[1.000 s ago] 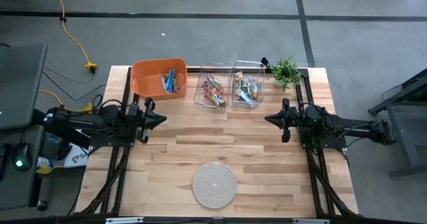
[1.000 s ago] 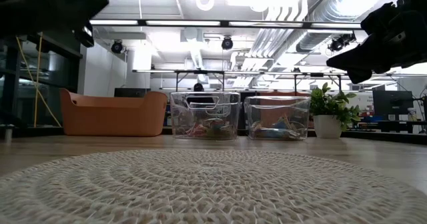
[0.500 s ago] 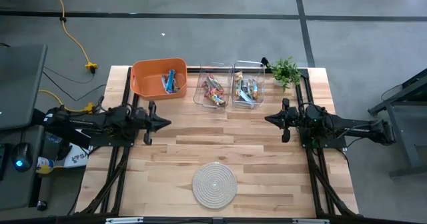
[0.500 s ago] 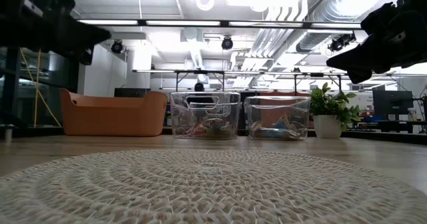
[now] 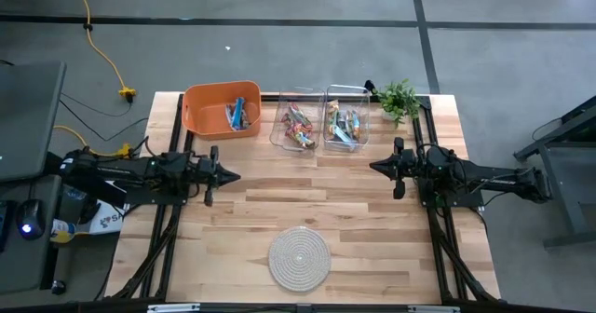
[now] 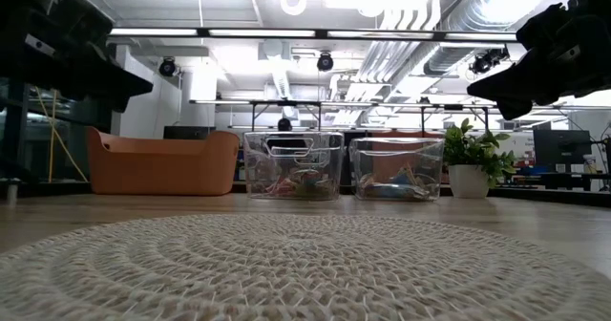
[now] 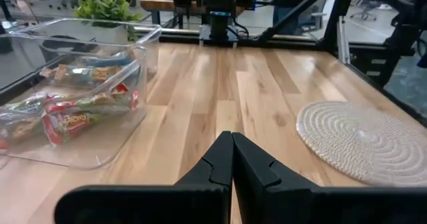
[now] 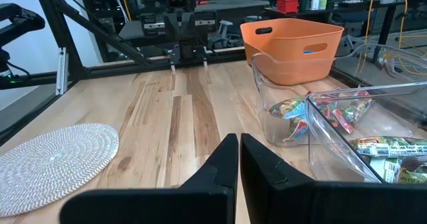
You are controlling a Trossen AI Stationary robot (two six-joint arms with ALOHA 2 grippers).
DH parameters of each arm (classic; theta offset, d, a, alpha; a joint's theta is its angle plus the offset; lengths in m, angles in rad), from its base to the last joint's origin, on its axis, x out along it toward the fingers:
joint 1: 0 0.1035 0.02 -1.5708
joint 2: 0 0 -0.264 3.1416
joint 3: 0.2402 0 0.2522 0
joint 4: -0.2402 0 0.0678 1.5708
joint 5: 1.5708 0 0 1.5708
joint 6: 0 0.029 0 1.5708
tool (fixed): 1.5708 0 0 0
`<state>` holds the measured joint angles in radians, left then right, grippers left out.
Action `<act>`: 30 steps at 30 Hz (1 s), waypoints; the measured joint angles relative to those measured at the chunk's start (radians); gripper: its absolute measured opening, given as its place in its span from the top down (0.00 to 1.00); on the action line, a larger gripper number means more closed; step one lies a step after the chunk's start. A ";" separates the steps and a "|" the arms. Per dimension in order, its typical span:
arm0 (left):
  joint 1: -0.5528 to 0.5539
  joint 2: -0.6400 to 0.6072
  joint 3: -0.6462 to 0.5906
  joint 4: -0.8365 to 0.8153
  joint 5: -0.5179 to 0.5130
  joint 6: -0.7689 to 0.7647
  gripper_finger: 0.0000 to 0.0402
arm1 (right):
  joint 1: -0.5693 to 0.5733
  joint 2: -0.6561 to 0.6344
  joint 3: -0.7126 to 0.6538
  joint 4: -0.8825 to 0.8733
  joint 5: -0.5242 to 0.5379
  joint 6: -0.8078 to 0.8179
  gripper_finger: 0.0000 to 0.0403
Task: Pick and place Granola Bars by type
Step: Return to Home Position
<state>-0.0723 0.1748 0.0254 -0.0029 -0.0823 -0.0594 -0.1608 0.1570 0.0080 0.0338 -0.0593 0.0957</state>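
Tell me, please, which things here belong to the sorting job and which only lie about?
Job: granola bars in the bins; orange bin; middle clear bin; end clear bin; left gripper and right gripper, both shut, raised, one at each side.
Lying about: rope mat; potted plant; yellow cable on the floor.

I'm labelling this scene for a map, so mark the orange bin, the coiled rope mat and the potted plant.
orange bin (image 5: 207, 114): high view, bare part of its floor.
coiled rope mat (image 5: 299, 257): high view, centre of the coil.
potted plant (image 5: 399, 97): high view, on its leaves.
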 joint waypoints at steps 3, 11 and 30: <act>0.000 -0.001 0.000 0.000 -0.010 0.003 1.00 | 0.000 0.000 0.000 0.000 0.000 0.000 1.00; 0.000 0.000 0.000 0.002 -0.009 0.003 1.00 | 0.000 0.000 0.000 0.000 0.000 0.000 1.00; 0.000 0.000 0.000 0.001 -0.011 0.002 1.00 | 0.000 0.000 0.000 0.000 0.000 0.000 1.00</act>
<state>-0.0723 0.1745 0.0257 -0.0017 -0.0929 -0.0570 -0.1608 0.1570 0.0082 0.0338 -0.0593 0.0958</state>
